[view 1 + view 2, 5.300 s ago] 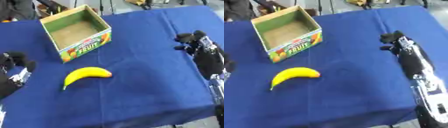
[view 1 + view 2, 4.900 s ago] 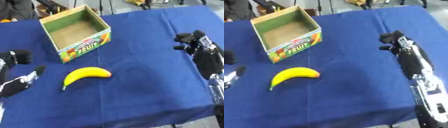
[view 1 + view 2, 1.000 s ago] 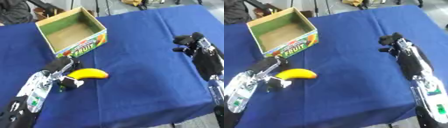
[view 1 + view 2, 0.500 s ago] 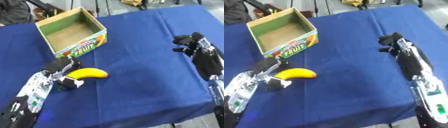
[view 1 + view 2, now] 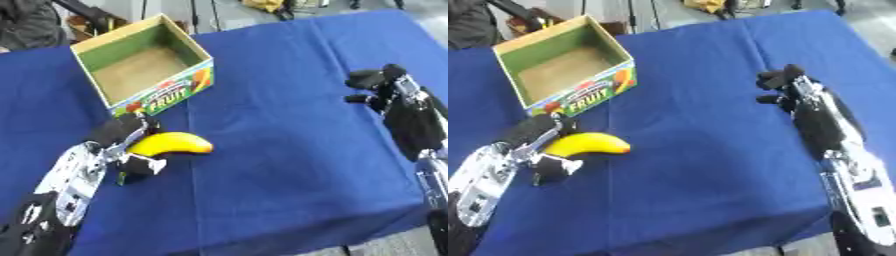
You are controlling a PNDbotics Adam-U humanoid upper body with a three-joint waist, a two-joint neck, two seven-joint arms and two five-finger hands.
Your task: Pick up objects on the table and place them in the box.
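Note:
A yellow banana (image 5: 171,143) lies on the blue table, just in front of the cardboard fruit box (image 5: 166,96), which stands open-topped with nothing showing inside. My left hand (image 5: 121,135) reaches in from the lower left. Its fingers curl over the banana's left end and the thumb (image 5: 143,164) sits just below it. My right hand (image 5: 784,83) hovers over the right side of the table, far from the banana, with curled fingers and nothing in them.
The blue cloth (image 5: 280,150) covers the whole table. Its front edge drops off at the lower right. Dark clutter and floor lie beyond the far edge, behind the box.
Since five seconds ago my left hand has come in from the left edge to the banana's left end. Over the last second it has stayed there. The right hand has hardly moved.

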